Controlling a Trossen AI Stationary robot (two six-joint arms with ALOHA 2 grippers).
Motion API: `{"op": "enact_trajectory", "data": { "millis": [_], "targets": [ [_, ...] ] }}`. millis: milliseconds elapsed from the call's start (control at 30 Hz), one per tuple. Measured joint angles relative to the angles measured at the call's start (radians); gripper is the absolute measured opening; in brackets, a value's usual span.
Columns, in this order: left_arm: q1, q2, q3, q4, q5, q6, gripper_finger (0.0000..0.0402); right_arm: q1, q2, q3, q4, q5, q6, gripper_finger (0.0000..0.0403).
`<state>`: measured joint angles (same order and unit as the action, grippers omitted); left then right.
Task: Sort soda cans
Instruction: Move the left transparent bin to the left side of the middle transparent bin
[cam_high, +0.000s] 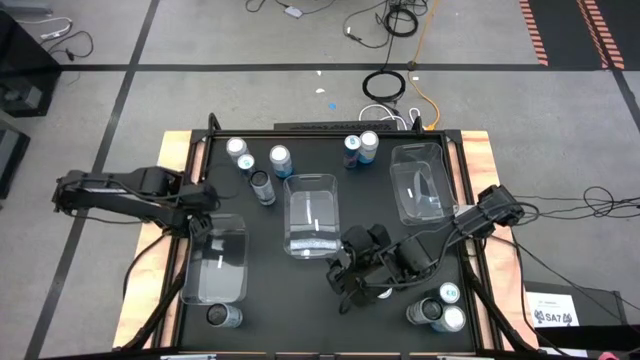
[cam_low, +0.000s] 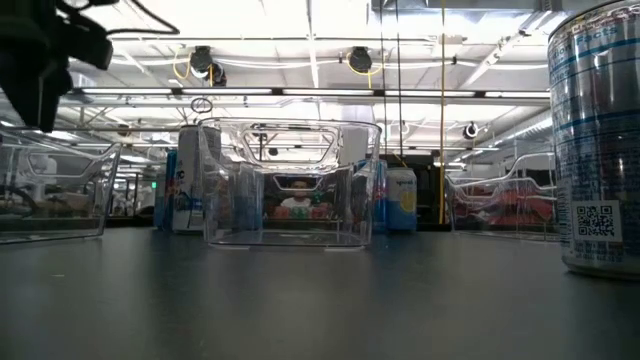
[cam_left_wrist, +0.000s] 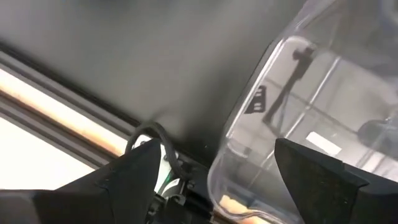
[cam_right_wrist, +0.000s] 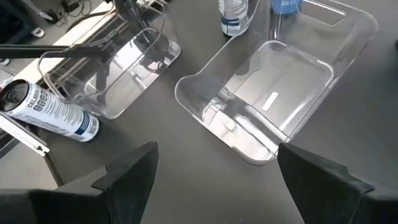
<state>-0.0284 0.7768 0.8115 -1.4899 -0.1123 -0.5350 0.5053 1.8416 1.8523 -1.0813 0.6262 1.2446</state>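
Note:
Soda cans stand upright on the black table in groups: several at the far left (cam_high: 250, 165), two at the far middle (cam_high: 361, 146) and four at the near right (cam_high: 443, 308), one of which looms large in the low view (cam_low: 600, 140). One more can sits at the near left (cam_high: 225, 316) and stands upright. My left gripper (cam_high: 203, 220) (cam_left_wrist: 227, 180) is open above the far end of the left clear bin (cam_high: 215, 262) (cam_left_wrist: 311, 93). My right gripper (cam_high: 347, 278) (cam_right_wrist: 214, 180) is open over bare table, near the middle bin (cam_high: 312, 215) (cam_right_wrist: 267, 93).
A third clear bin (cam_high: 420, 180) stands at the far right. All three bins hold no cans. Wooden rails (cam_high: 175, 170) border the table's left and right sides. Bare tabletop lies along the near middle. Cables run across the floor beyond the far edge.

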Motion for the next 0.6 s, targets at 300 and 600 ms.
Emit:
{"op": "enact_trajectory", "data": {
  "millis": [300, 600],
  "targets": [
    [0.0, 0.002, -0.033, 0.079, -0.002, 0.09, 0.031, 0.0, 0.0, 0.0, -0.015, 0.0, -0.003, 0.0322],
    [0.0, 0.043, -0.033, 0.158, 0.007, 0.351, 0.0255, 0.0, 0.0, 0.0, -0.031, 0.0, -0.026, 0.0322]
  ]
}}
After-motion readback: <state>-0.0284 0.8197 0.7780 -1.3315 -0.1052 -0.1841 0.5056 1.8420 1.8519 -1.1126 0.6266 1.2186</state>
